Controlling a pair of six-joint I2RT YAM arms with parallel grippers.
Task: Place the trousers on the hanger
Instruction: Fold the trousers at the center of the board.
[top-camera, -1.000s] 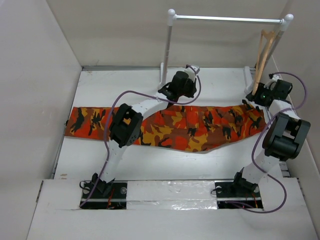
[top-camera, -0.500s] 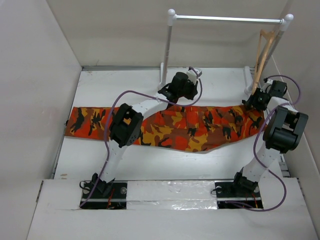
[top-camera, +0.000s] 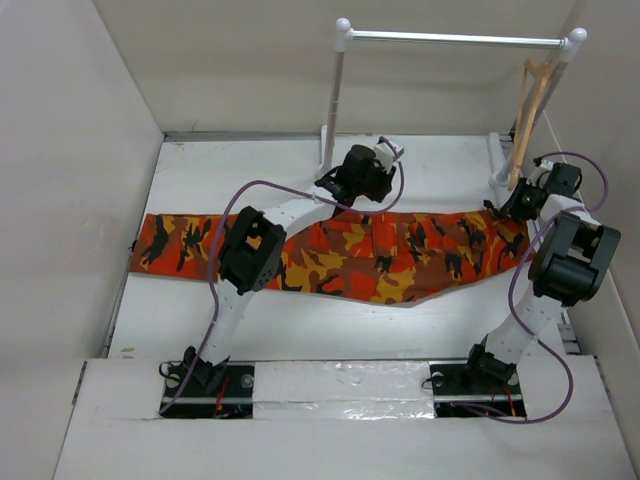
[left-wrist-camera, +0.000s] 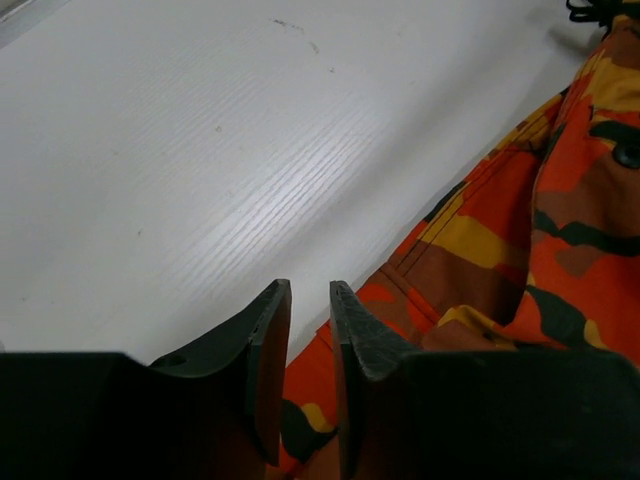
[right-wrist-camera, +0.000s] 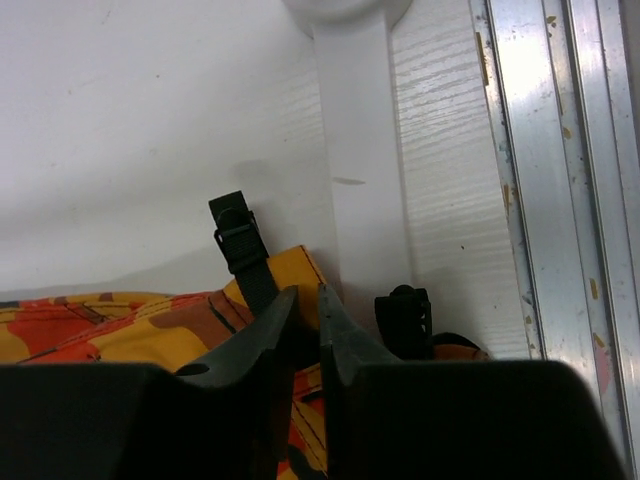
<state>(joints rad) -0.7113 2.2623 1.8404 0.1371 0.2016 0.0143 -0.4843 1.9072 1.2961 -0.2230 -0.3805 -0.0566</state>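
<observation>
Top external view shows one pair of camouflage trousers (top-camera: 400, 255) spread flat across the white table (top-camera: 250, 165), while one wooden hanger (top-camera: 527, 110) hangs at the right end of the single two-post rail (top-camera: 450, 38). Two arms reach to the trousers' far edge. The left gripper (left-wrist-camera: 308, 290) and the right gripper (right-wrist-camera: 308, 292), the latter beside two black straps (right-wrist-camera: 240, 245), each show jaws drawn to a narrow slit over the fabric; whether they pinch it cannot be told.
</observation>
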